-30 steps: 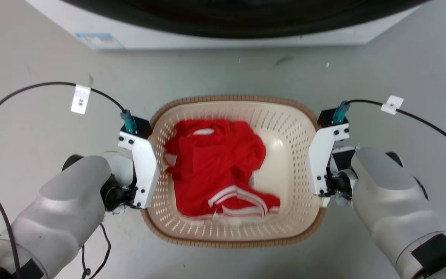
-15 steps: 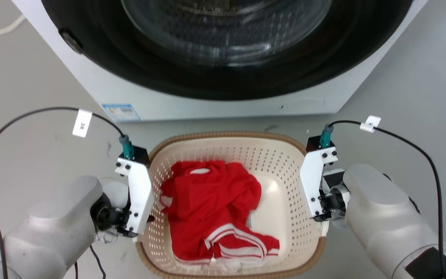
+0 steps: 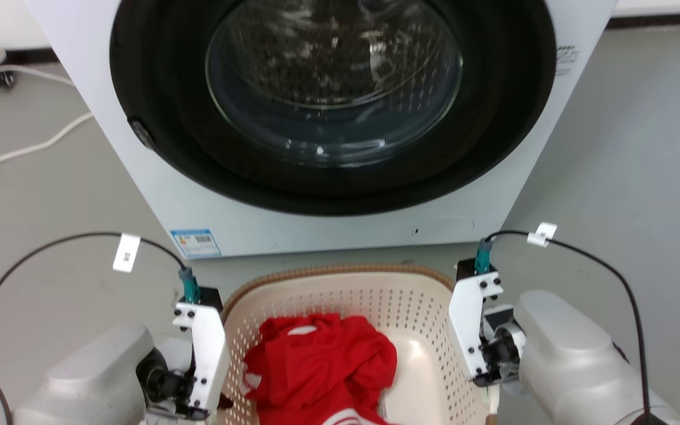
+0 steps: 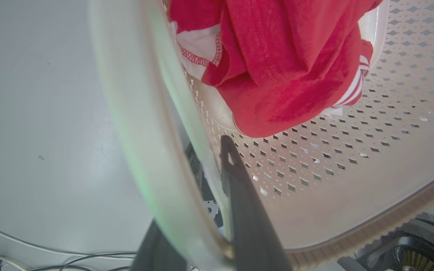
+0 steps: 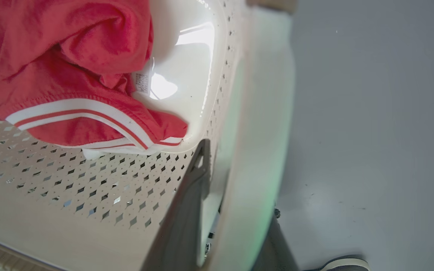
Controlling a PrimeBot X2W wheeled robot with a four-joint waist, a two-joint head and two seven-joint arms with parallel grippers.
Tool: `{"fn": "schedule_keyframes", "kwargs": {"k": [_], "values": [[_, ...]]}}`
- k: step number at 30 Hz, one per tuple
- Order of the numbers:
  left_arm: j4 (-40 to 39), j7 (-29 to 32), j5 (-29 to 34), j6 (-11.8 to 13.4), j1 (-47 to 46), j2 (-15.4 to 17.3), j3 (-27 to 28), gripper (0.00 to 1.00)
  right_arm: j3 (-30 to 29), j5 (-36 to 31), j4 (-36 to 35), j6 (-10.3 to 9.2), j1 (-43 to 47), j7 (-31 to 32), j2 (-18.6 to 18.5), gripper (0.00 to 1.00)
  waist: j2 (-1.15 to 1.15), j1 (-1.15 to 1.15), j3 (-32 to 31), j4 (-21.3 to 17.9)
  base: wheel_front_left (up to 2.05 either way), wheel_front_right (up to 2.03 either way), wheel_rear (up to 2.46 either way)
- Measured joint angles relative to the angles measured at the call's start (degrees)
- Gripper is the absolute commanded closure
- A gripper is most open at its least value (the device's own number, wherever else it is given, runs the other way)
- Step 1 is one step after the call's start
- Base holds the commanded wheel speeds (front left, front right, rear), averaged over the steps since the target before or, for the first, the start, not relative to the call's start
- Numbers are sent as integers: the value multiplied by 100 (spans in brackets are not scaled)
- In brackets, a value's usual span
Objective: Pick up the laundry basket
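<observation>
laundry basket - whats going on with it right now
The robot grips the laundry basket at both sides. The left gripper straddles its left wall and the right gripper its right wall, each with one finger inside and one outside. A red garment with white stripes lies in the basket. A white washing machine with its round glass door shut stands just beyond it. The basket is off the floor.

There's the laundry basket (image 3: 411, 307): cream plastic, walls peppered with small holes, a brown woven-look rim (image 3: 340, 270) round the top. It's upright and level, mouth up, just in front of the washing machine (image 3: 245, 230), with a crumpled red garment (image 3: 322, 360) heaped inside, left of centre.
</observation>
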Motion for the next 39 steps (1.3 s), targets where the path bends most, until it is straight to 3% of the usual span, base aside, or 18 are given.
{"fn": "schedule_keyframes", "kwargs": {"k": [9, 39], "values": [[7, 138, -68, -7, 178, -1, -9, 100, 101, 199, -47, 0, 205, 134, 0, 100, 0, 0, -320, -51, 0, 0, 0], [110, 196, -87, -7, 241, -82, -15, 100, 379, 469, -1, -1, 248, 102, -21, 100, 0, 1, -307, -62, 0, 0, 0]]}}
